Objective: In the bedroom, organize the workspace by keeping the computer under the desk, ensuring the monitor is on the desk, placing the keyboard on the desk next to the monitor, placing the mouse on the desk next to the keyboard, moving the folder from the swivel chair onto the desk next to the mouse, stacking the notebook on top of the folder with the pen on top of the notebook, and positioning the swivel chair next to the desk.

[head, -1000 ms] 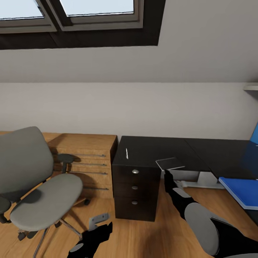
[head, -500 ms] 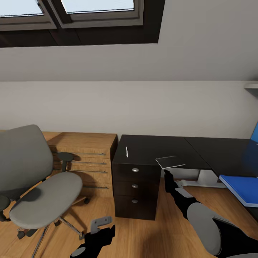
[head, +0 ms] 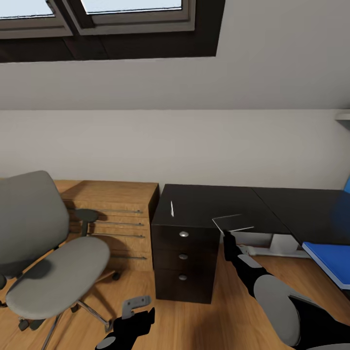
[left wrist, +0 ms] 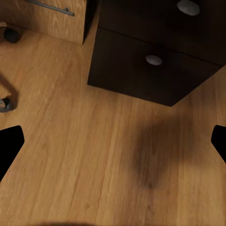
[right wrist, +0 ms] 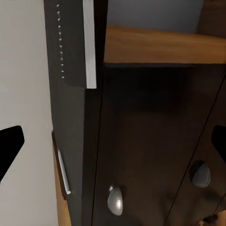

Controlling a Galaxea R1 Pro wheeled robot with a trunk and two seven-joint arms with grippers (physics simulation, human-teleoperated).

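The swivel chair [head: 53,265] stands on the floor at the left, apart from the desk [head: 272,206]. On the black desktop lie the white pen [head: 171,208] and, at the front edge, the grey notebook [head: 233,222]. The notebook [right wrist: 70,42] and the pen [right wrist: 63,172] also appear in the right wrist view. My right gripper [head: 227,239] is open just below and in front of the notebook, fingers [right wrist: 9,146] spread wide. The blue folder [head: 330,260] rests on the desk's right wing. My left gripper [head: 135,306] hangs open and empty low over the floor.
A light wooden dresser [head: 114,218] with bar handles stands between the chair and the desk's three-drawer unit [head: 183,262]. The drawer unit [left wrist: 155,61] and wood floor [left wrist: 94,155] lie ahead of the left gripper. A chair caster [left wrist: 5,104] sits nearby. Skylights [head: 97,14] are overhead.
The whole picture has shifted slightly as the camera moved a little closer to the desk. Both arms hold about the same pose; nothing was gripped or released.
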